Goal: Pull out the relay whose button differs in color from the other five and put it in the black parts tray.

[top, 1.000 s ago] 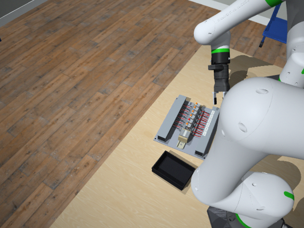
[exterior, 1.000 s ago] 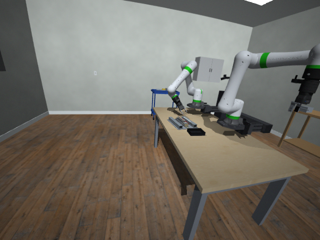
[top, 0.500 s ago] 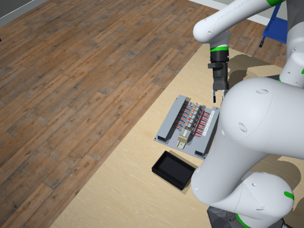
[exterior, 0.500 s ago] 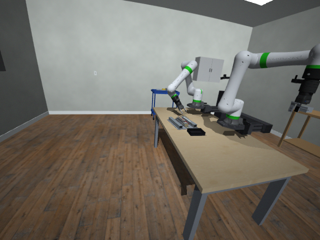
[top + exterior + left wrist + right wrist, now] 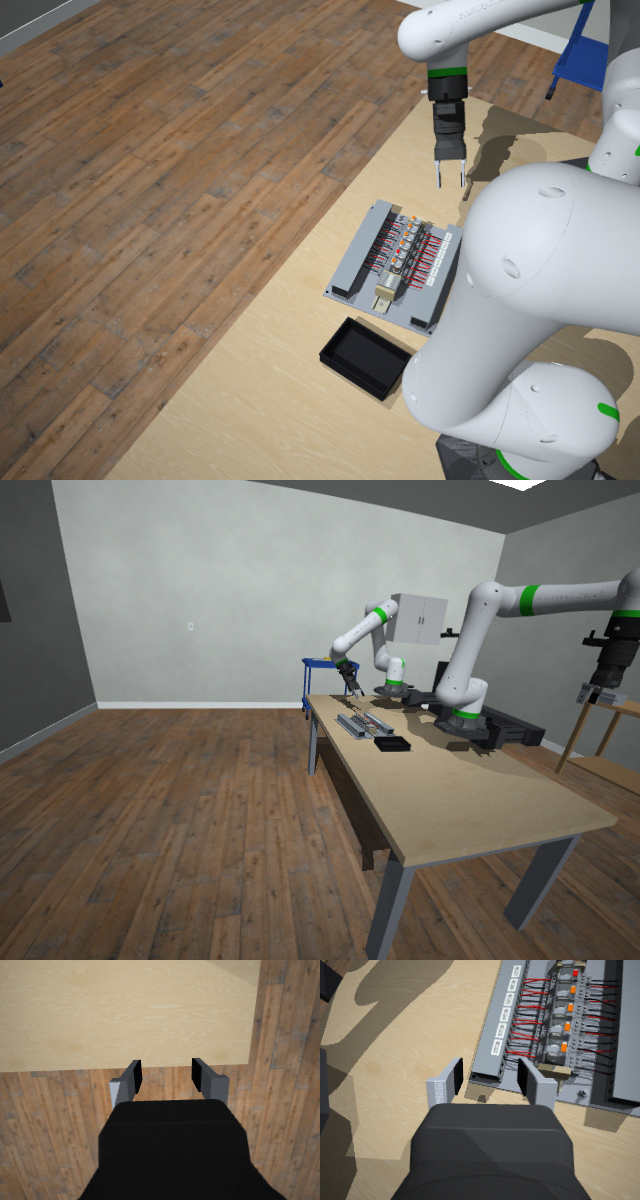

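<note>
The relay panel [image 5: 361, 300] [image 5: 507, 1084] lies on the table and looks flat. Its relays stand in one row; the red-button relay [image 5: 398, 251] [image 5: 575, 973] is second from the tray end, and the other five buttons are orange. No relay visibly sticks up or leans. The black parts tray [image 5: 351, 375] [image 5: 393, 748] is empty, beside the panel's near end in the top view. My right gripper [image 5: 450, 184] [image 5: 358, 693] [image 5: 490, 1069] is open and empty, above the table off the panel's far end. My left gripper [image 5: 166, 1069] [image 5: 597, 695] is open and empty, far from the panel.
Two grey wire ducts [image 5: 361, 249] [image 5: 439, 279] stand along the panel's sides, higher than the wires between them. The left arm [image 5: 480, 330] covers part of the panel's right edge and stands close to the tray in the top view. A blue cart [image 5: 323, 662] stands behind the table.
</note>
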Robot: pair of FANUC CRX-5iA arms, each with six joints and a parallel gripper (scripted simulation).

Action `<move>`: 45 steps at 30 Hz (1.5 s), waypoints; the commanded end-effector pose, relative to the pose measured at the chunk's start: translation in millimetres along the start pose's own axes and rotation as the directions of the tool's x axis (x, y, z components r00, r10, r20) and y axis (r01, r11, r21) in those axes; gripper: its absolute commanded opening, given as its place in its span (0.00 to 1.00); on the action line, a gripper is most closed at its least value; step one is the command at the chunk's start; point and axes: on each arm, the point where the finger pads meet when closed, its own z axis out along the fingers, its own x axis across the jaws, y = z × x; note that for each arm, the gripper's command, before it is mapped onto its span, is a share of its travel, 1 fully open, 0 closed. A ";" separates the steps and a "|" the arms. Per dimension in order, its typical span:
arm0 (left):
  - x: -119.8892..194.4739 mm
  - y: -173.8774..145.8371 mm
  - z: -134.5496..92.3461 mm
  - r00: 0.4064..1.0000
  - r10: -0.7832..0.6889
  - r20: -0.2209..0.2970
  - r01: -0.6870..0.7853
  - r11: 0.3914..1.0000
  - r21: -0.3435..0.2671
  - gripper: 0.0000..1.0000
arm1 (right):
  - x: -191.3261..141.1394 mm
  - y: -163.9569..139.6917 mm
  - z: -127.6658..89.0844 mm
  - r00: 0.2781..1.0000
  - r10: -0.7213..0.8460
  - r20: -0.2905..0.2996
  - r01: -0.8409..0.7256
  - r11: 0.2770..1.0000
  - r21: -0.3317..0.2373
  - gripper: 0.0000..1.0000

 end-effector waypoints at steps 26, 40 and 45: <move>-0.1 0.2 -0.9 1.000 0.000 0.000 0.000 1.000 -0.002 1.00 | 15.0 8.8 -277.3 0.504 -0.810 0.301 0.841 0.380 -0.385 0.98; -0.1 0.2 -0.9 1.000 0.000 0.000 0.000 1.000 -0.002 1.00 | 0.7 3.3 -348.7 0.354 -0.828 0.436 0.899 0.173 -0.401 0.98; -0.1 0.2 -0.9 1.000 0.000 0.000 0.000 1.000 -0.002 1.00 | -1.0 2.6 -355.2 0.341 -0.826 0.448 0.903 0.155 -0.401 0.98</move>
